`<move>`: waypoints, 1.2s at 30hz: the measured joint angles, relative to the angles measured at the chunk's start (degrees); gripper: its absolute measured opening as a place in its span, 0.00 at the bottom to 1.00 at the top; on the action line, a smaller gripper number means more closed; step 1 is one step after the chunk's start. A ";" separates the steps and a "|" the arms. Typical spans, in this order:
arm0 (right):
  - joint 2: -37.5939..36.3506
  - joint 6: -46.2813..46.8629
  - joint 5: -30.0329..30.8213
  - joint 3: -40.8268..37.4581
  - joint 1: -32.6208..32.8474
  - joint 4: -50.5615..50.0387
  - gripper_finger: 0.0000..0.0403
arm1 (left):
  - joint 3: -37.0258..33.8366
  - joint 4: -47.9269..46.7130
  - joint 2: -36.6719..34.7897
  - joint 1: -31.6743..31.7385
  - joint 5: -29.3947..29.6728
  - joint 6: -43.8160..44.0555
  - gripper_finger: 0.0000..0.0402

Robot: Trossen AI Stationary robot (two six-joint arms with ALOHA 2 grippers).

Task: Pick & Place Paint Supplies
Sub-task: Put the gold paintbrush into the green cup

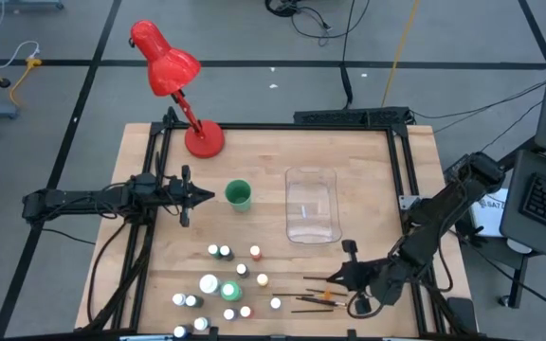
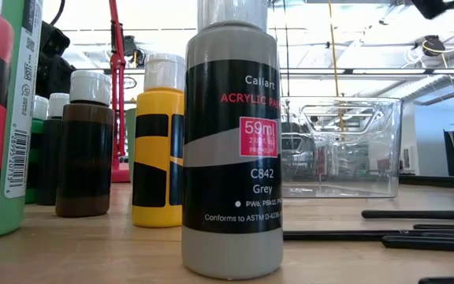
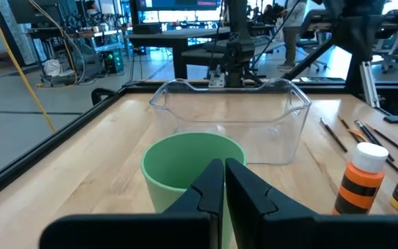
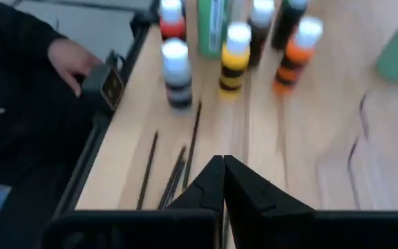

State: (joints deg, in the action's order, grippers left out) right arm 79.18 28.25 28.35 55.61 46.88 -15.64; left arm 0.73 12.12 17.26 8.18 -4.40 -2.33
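Observation:
Several small white-capped paint bottles [image 1: 226, 284] stand on the wooden table near its front edge, and also show in the right wrist view [image 4: 233, 55]. To their right, thin dark brushes [image 1: 311, 301] lie flat on the table. My right gripper [image 1: 335, 278] hovers above the brushes [image 4: 175, 173], slanting down and shut, with nothing showing between its fingers. My left gripper [image 1: 202, 196] waits at the table's left, level and shut, just short of a green cup [image 3: 192, 166].
A clear plastic bin [image 1: 311, 204] stands mid-table, right of the green cup [image 1: 238, 194]. A red desk lamp [image 1: 173, 80] stands at the far left corner. A person's hand [image 4: 68, 59] shows beyond the table's front edge. A grey bottle [image 2: 231, 158] fills the low view.

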 joint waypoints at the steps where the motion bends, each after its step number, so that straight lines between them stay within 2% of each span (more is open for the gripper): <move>1: 0.02 2.11 -0.47 0.00 0.01 -1.86 0.00 | 0.00 0.04 -0.02 -0.02 0.00 0.00 0.05; 5: 1.35 11.74 -6.43 0.00 0.11 -7.66 0.00 | 0.00 0.06 -0.02 -0.01 0.00 0.00 0.05; 11: 7.11 18.94 -13.67 1.80 2.55 -9.90 0.00 | 0.00 0.11 0.00 0.00 0.00 0.00 0.05; 13: 10.17 22.34 -15.16 4.99 3.67 -15.06 0.00 | 0.00 0.07 0.00 0.00 0.00 0.01 0.05; 17: 16.58 30.67 -16.68 11.72 5.92 -31.68 0.00 | 0.00 0.09 -0.01 -0.01 0.00 0.01 0.05; 19: 18.67 34.42 -17.21 12.74 6.33 -34.69 0.01 | 0.00 0.09 0.00 -0.02 0.00 0.02 0.05; 22: 21.00 37.19 -21.46 12.83 5.95 -34.44 0.07 | 0.00 0.09 0.00 -0.01 0.00 0.00 0.05; 25: 22.50 38.50 -24.08 12.24 5.82 -33.36 0.18 | 0.00 0.09 -0.01 0.00 0.00 0.00 0.05; 31: 22.96 38.12 -23.88 12.15 5.61 -31.92 0.40 | 0.00 0.09 0.00 0.00 0.00 0.00 0.05; 36: 23.05 36.91 -20.82 11.57 5.63 -31.58 0.46 | 0.00 0.09 -0.02 -0.01 0.00 0.00 0.05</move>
State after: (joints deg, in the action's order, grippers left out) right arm 102.23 65.16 7.53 67.19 52.51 -47.22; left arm 0.73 12.21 17.23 8.17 -4.40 -2.32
